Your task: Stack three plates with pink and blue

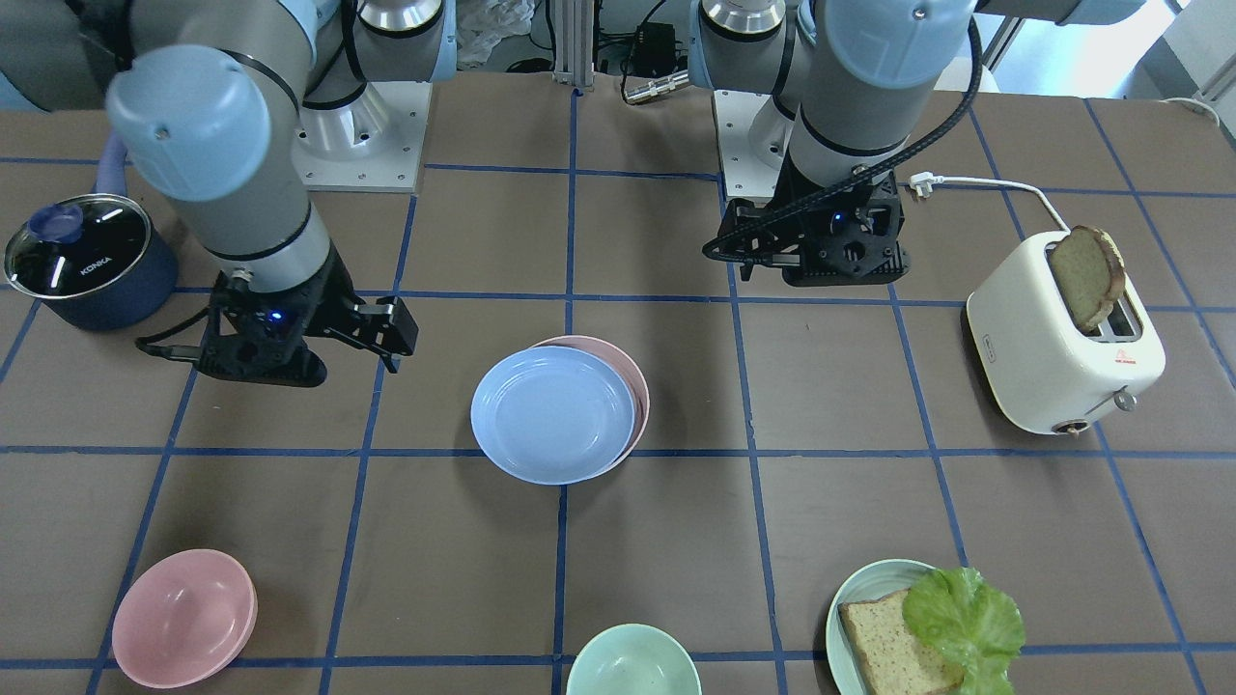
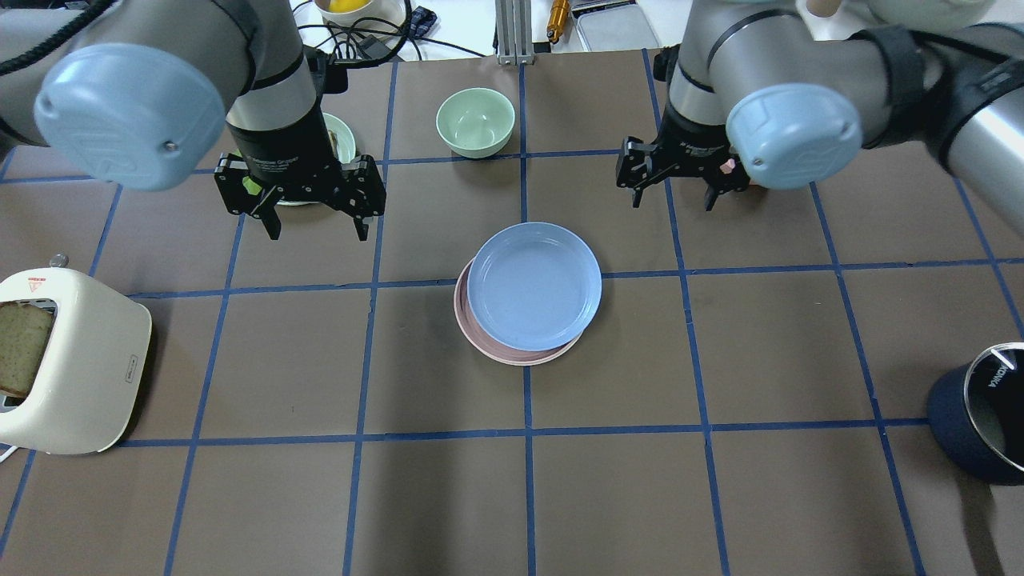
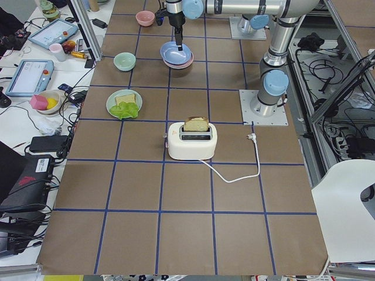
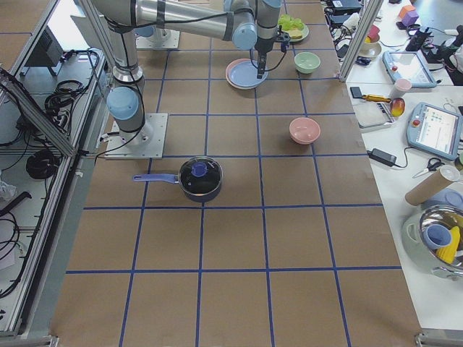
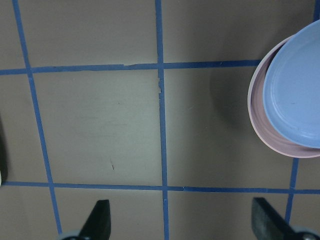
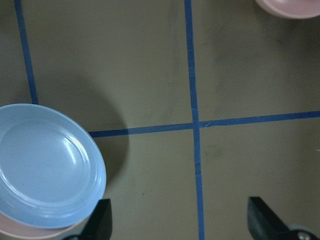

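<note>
Plates (image 2: 534, 286): blue (image 2: 534, 280) atop pink (image 2: 500, 353), seemingly rim-up

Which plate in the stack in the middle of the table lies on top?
The light blue plate. The pink plate lies beneath it, and only its rim shows at one side.

Light blue plate (image 2: 534, 286), upright, stacked off-centre on pink plate (image 2: 504, 357)
</note>
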Robot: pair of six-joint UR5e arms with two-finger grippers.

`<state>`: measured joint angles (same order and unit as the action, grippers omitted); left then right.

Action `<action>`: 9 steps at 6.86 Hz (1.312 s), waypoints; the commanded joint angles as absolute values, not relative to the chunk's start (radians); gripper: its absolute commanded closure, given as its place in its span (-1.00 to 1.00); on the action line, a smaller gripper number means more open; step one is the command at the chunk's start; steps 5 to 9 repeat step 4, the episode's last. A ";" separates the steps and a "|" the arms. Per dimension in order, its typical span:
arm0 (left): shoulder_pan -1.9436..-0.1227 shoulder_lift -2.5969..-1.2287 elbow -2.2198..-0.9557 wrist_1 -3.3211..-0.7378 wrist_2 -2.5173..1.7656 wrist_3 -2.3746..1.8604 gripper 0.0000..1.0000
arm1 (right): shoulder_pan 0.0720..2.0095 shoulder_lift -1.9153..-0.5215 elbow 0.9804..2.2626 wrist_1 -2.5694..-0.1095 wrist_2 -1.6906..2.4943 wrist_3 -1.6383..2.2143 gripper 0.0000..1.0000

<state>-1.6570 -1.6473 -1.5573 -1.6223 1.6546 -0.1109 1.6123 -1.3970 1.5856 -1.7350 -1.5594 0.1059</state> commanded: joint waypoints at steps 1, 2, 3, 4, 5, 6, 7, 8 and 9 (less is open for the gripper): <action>-1.635 -1.626 -1.548 -1.567 1.649 -0.092 -1.00 | 1.562 -1.475 1.543 -1.646 -1.560 -0.080 -1.00; -1.644 -1.621 -1.549 -1.557 1.649 -0.077 -1.00 | 1.549 -1.524 1.545 -1.640 -1.559 -0.093 -1.00; -1.641 -1.618 -1.551 -1.557 1.648 -0.072 -1.00 | 1.548 -1.534 1.549 -1.635 -1.557 -0.094 -1.00; -1.641 -1.623 -1.549 -1.557 1.649 -0.055 -1.00 | 1.548 -1.534 1.549 -1.635 -1.555 -0.095 -1.00; -1.641 -1.623 -1.549 -1.557 1.649 -0.055 -1.00 | 1.548 -1.534 1.549 -1.635 -1.555 -0.095 -1.00; -1.641 -1.623 -1.549 -1.557 1.649 -0.055 -1.00 | 1.548 -1.534 1.549 -1.635 -1.555 -0.095 -1.00; -1.641 -1.623 -1.549 -1.557 1.649 -0.055 -1.00 | 1.548 -1.534 1.549 -1.635 -1.555 -0.095 -1.00; -1.641 -1.623 -1.549 -1.557 1.649 -0.055 -1.00 | 1.548 -1.534 1.549 -1.635 -1.555 -0.095 -1.00; -1.641 -1.623 -1.549 -1.557 1.649 -0.055 -1.00 | 1.548 -1.534 1.549 -1.635 -1.555 -0.095 -1.00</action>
